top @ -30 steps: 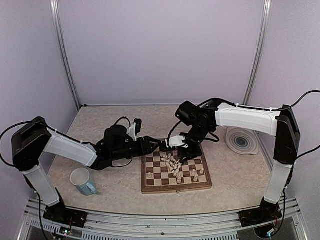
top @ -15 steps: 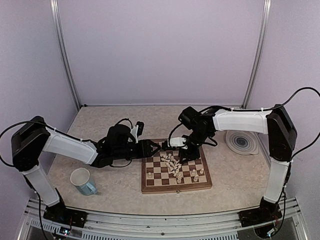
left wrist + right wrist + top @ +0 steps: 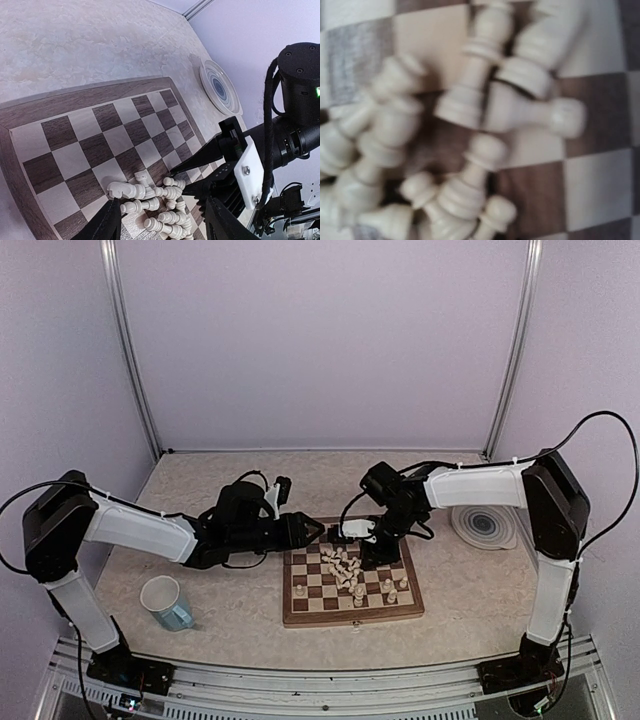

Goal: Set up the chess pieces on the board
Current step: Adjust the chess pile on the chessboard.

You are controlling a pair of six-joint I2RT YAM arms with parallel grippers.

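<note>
Square wooden chessboard with dark-brown and cream checks [image 3: 330,618] lies on the tabletop [image 3: 220,490], nearer its near edge; most cream chess pieces [image 3: 342,568] lie toppled in a heap from the board's middle toward its far edge, a few upright near its left and right edges. Left gripper [image 3: 312,533] hangs at the board's far-left corner, jaws well apart, nothing in them. Right gripper [image 3: 365,552] is low over the heap, jaws narrowed; can't tell if a piece is pinched.
</note>
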